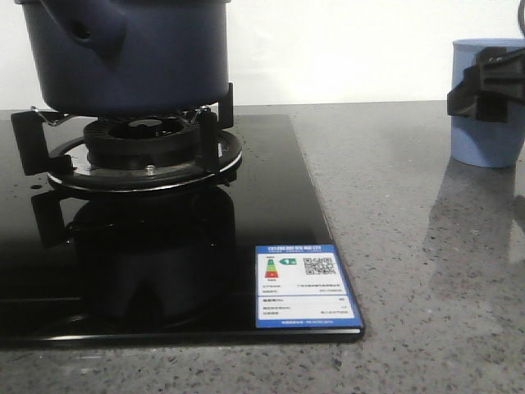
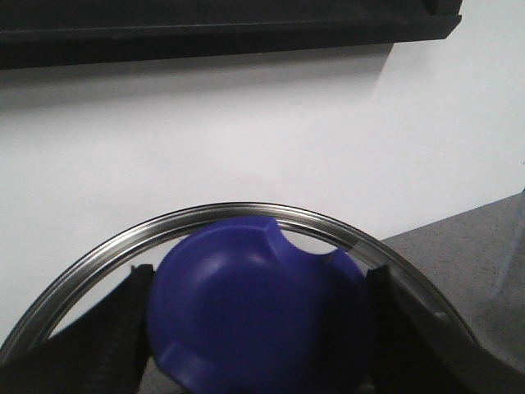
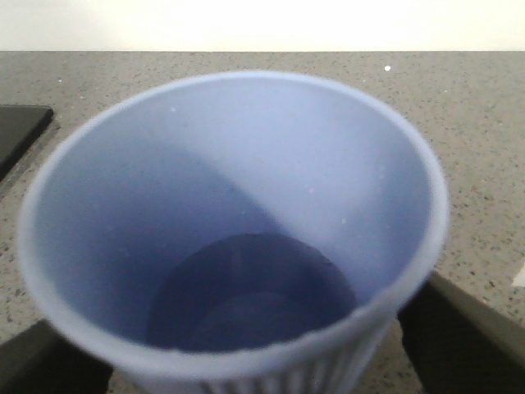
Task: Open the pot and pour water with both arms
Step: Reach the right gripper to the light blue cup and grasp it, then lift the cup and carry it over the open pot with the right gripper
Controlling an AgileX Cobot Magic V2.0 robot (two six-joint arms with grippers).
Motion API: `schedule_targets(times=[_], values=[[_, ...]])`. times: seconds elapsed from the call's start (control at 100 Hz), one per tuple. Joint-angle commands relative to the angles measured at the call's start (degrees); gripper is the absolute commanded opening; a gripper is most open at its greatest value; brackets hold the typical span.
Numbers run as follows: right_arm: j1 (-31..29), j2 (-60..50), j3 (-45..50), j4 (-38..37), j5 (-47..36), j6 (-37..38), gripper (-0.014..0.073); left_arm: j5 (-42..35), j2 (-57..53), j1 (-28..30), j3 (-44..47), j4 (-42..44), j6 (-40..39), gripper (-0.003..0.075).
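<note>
Pot (image 1: 131,53) sits on the burner grate (image 1: 123,135) of the black stove, lid status not visible from front. Left claw (image 2: 258,328) pinches the blue lid knob (image 2: 258,312); right claw (image 3: 262,361) straddles the light blue cup (image 3: 234,238) on the counter (image 1: 426,271), right of the stove, grip unclear. Risk: lid slipping off the smooth knob.

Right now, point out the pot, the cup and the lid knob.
pot (image 1: 139,57), front view, its dark side wall.
cup (image 3: 246,164), right wrist view, its inner wall.
lid knob (image 2: 254,312), left wrist view, middle of its blue top.
</note>
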Motion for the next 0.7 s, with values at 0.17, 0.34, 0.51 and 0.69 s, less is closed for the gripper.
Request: schedule_targets(times=[0.17,0.34,0.51,0.69], values=[[-0.36,1.75,-1.80,-0.78,-8.24,-0.54,0.0576,-1.62,-1.74,0.23,-2.11,-3.94,-0.07,0.0361],[-0.36,1.75,-1.80,-0.78,-8.24,-0.54,0.0463,-1.62,-1.74,0.23,-2.11,-3.98,-0.07,0.0360],[-0.36,1.75,-1.80,-0.78,-9.09,-0.54,0.0392,-1.74,-1.74,0.23,-2.11,-3.98,-0.07,0.0360],[-0.36,0.65,-1.80,-2.65,-9.26,-0.54,0.0392,-1.74,-1.74,0.23,-2.11,-3.98,-0.07,0.0360]])
